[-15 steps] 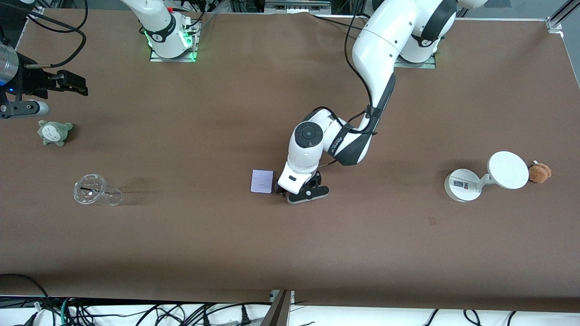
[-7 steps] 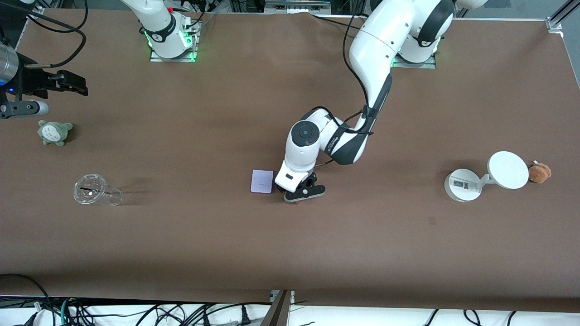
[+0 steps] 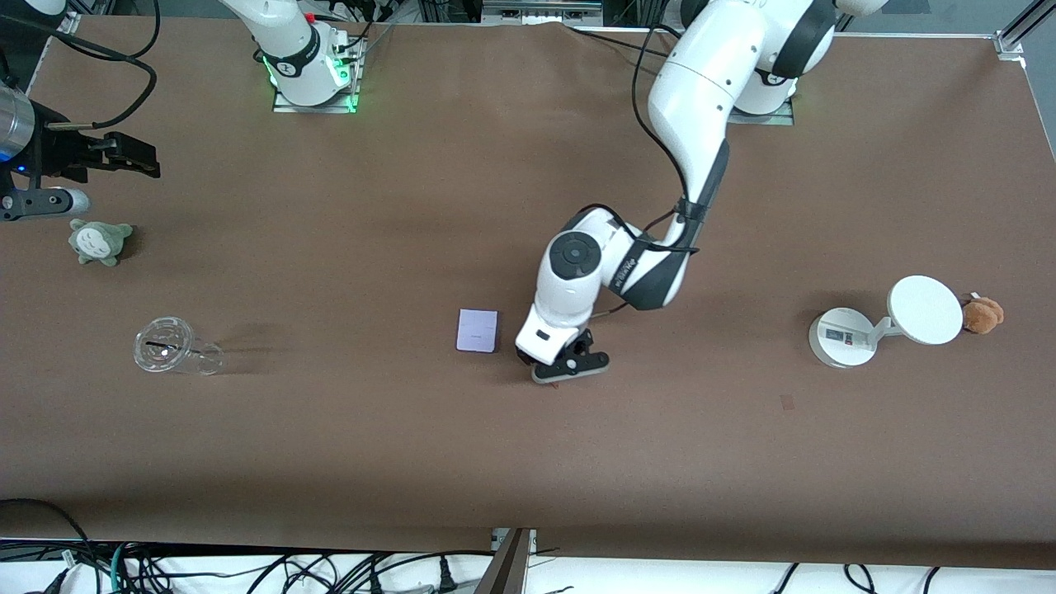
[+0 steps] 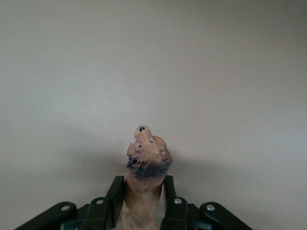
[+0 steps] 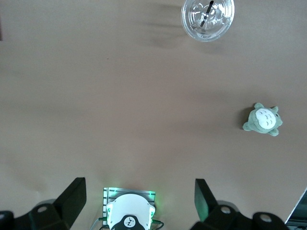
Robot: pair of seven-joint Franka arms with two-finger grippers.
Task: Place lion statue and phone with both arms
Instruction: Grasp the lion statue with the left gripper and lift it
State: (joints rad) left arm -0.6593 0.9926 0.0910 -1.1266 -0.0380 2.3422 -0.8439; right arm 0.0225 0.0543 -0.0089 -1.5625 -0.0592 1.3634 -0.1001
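Now left gripper (image 4: 142, 211) pinches the lion statue (image 4: 145, 168) beside the phone (image 3: 478, 331).

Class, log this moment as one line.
left tool: shut on lion statue | phone: on table | right tool: open, waiting

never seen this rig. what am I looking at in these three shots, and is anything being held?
Two white robot arms stand at a brown table. One picture looks down from a high camera facing them; the other two come from cameras on each wrist.

The left gripper is low over the middle of the table, beside the phone, shut on the lion statue; its wrist view shows both fingers pressing the figurine.

The right gripper waits, open and empty, at its own end of the table, above a grey-green plush toy and a clear cup. A white stand and brown plush sit at the left arm's end.
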